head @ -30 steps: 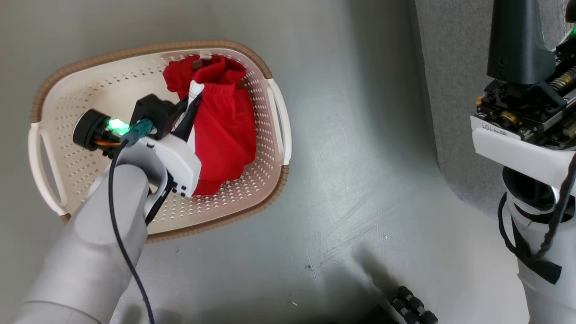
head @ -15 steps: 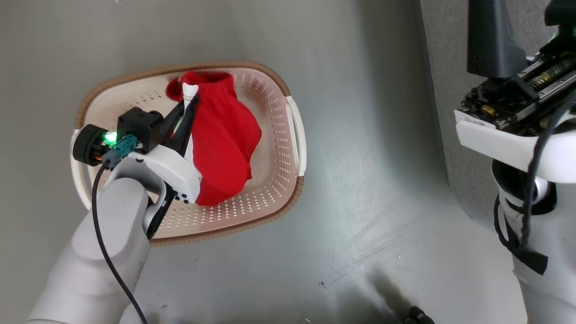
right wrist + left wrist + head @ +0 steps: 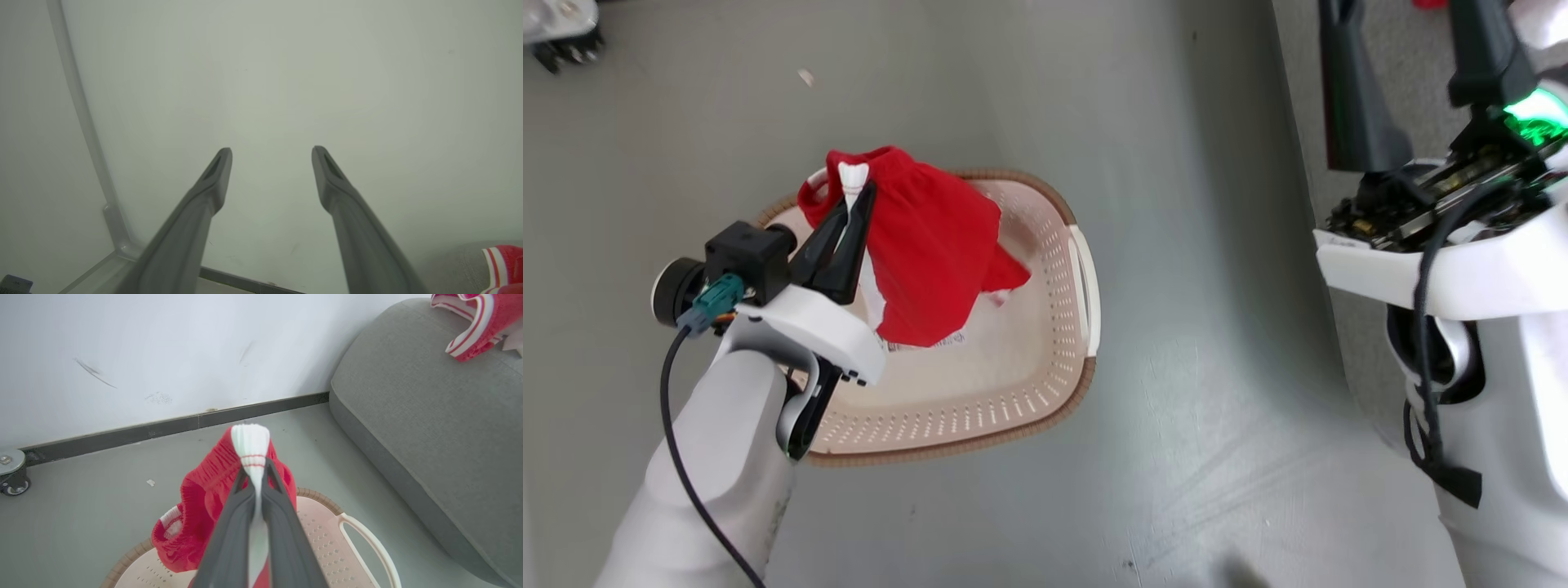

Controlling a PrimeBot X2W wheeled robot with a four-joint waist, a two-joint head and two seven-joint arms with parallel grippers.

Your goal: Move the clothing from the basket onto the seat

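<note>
At the left, the left gripper [image 3: 856, 200] is clamped narrow on the white stripe of the red shorts [image 3: 931, 245], pinching it right at the elastic waistband. A second ago the shorts lay bunched on the basket floor with the fingers already on that stripe; now the fabric hangs free from the fingertips, clear of the bottom. Only its lower folds still dangle within the rim of the basket [image 3: 1058, 269]. The head camera has also shifted, so the basket's new place in that view isn't a move of the basket. Beneath the raised cloth, a sticker label [image 3: 947, 336] shows on bare cream plastic, and no other garment shows in what can be seen of the basket.

To the right, across a strip of grey floor [image 3: 1176, 408], stands the sofa [image 3: 429, 416]. The jersey [image 3: 478, 322] already lies on it, its striped trim showing. The right gripper [image 3: 272, 153] is raised with its fingers spread wide, carrying nothing and pointing at a pale wall.

I judge the pick done. What remains is to carry the shorts rightward over the rim and release them on the sofa.
</note>
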